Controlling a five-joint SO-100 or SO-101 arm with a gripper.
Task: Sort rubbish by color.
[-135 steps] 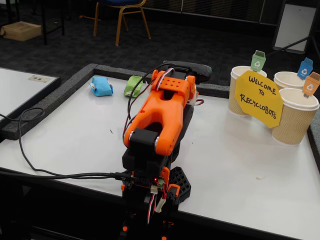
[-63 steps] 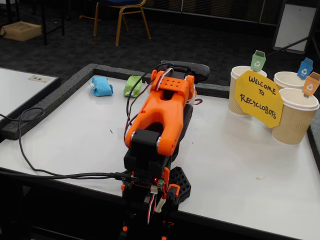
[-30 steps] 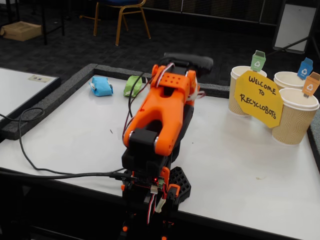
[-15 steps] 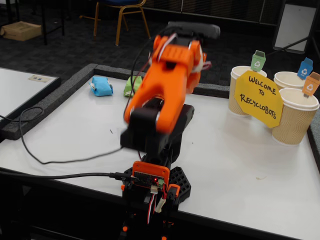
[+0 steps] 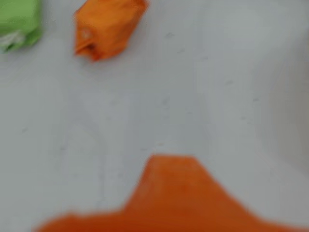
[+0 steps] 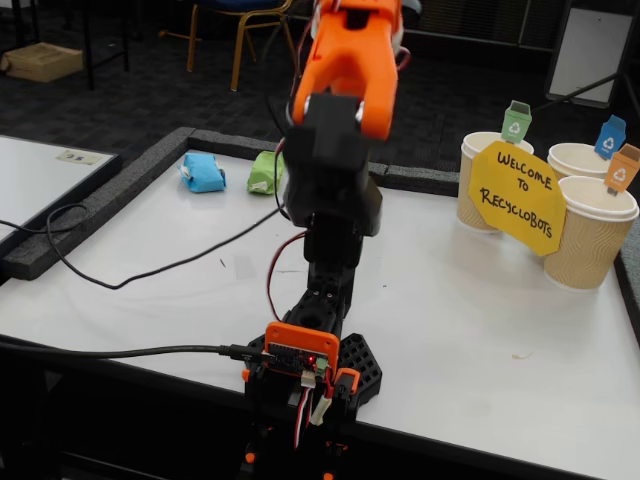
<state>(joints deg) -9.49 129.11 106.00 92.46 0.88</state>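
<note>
The wrist view is blurred. An orange paper wad [image 5: 108, 26] lies on the white table near the top, with a green wad [image 5: 15, 23] at the top left corner. Of my gripper only one orange finger [image 5: 169, 193] shows, at the bottom edge, well short of both wads and with nothing on it. In the fixed view a light blue wad [image 6: 203, 172] and the green wad [image 6: 265, 172] lie at the table's far left. The raised orange arm [image 6: 345, 70] reaches past the top edge there, hiding the gripper and the orange wad.
Three paper cups stand at the far right: one with a green tag [image 6: 517, 119], one with a blue tag [image 6: 575, 158], one with an orange tag [image 6: 590, 245], behind a yellow sign [image 6: 517, 197]. A black cable [image 6: 120, 285] trails across the left of the table.
The arm has swung up from its folded rest pose to nearly upright, lifting the gripper off the table. The cable shifted with it. The wads have not moved.
</note>
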